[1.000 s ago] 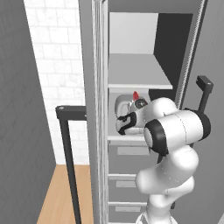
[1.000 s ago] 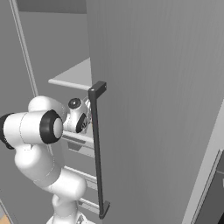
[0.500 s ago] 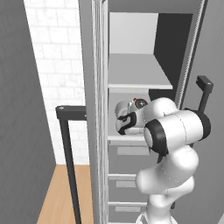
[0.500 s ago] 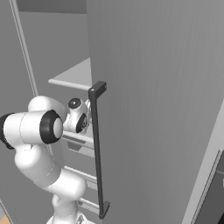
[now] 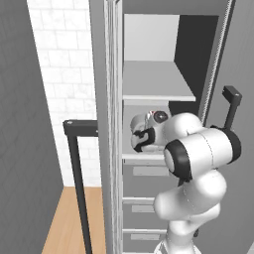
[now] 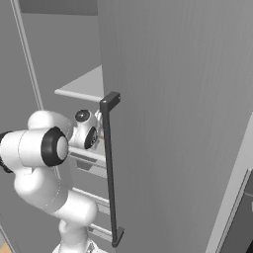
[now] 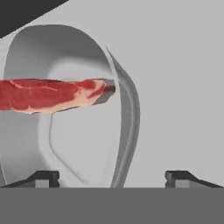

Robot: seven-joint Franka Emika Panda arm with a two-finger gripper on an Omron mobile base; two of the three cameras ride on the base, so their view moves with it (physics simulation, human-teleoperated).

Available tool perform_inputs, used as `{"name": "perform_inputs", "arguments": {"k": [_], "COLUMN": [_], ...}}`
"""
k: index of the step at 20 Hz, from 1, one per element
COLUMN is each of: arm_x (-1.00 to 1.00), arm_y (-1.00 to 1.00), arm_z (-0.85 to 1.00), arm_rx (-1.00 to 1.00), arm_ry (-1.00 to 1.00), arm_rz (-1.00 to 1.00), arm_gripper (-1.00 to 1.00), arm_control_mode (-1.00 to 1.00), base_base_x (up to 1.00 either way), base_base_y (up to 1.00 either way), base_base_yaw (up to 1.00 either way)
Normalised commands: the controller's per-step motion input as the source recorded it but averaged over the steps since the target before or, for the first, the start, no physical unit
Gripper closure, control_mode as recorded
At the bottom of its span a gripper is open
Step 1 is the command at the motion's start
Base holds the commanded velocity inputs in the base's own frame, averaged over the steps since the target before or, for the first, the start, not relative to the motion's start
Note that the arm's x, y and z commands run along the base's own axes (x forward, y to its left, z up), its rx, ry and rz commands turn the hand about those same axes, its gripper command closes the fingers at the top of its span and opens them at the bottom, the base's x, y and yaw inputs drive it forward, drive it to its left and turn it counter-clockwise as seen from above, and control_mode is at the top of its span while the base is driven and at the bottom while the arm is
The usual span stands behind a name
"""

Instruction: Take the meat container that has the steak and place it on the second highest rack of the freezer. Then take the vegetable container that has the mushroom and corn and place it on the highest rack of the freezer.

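claw (image 7: 112, 175): fingers wide apart, holding nothing | meat container (image 7: 65, 109) with steak (image 7: 48, 94): on a freezer shelf (image 5: 144, 156), right before the claw | handling: looks stiff, light, smooth; grab its thin rim

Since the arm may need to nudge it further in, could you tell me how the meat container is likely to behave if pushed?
The meat container looks rigid with smooth walls, so it would probably slide rather than flex. Its rounded rim may slip against a fingertip. The steak lies loose inside and could shift.
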Motion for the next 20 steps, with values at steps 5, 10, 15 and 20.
{"name": "perform_inputs", "arguments": {"k": [5,10,15,20], "arm_x": [-0.56,-0.11,-0.11,-0.44], "arm_y": [0.01,0.03,0.0,0.0], "arm_z": [0.17,0.86,0.81,0.35], "arm_rx": [0.0,0.0,0.0,0.0], "arm_ry": [-0.27,-0.03,0.04,0.13], "arm_rz": [0.0,0.0,0.0,0.0], "arm_gripper": [-1.0,-1.0,-1.0,-1.0], "arm_control_mode": [-1.0,-1.0,-1.0,-1.0], "base_base_x": [0.0,0.0,0.0,0.0], "base_base_y": [0.0,0.0,0.0,0.0], "base_base_yaw": [0.0,0.0,0.0,0.0]}}
